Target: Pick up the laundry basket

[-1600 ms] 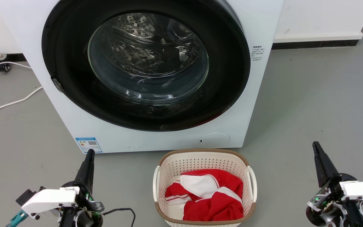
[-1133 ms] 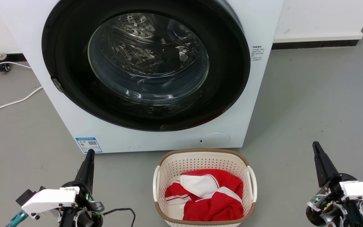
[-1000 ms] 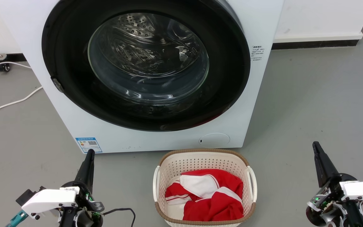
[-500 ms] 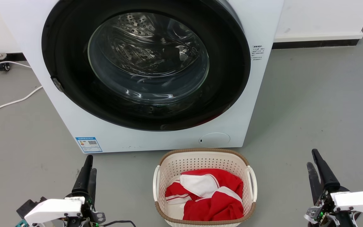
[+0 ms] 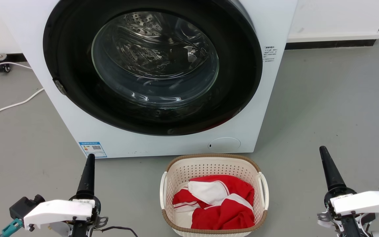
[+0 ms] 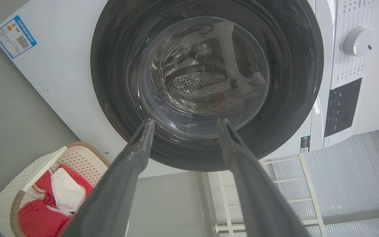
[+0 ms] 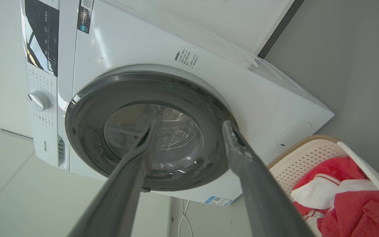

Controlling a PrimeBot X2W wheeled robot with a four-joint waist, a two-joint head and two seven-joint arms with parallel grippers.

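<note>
While the laundry basket (image 5: 209,169) rests on the grey floor (image 5: 324,98) just in front of the washing machine (image 5: 77,131), as it did a second and a half ago, with a red and white garment (image 5: 222,210) inside, both arms have turned at the wrist. The left gripper (image 5: 89,159) stands well off the basket's left side and the right gripper (image 5: 323,153) well off its right, neither touching it. Half a second ago each showed two fingers side by side in the head view; now each reads as a single dark spike, edge-on. Both wrist views show the fingers spread apart, released and gripping nothing, pointing at the washer's round glass door (image 6: 206,69). The head camera has tipped slightly, so everything sits a little higher in its view
</note>
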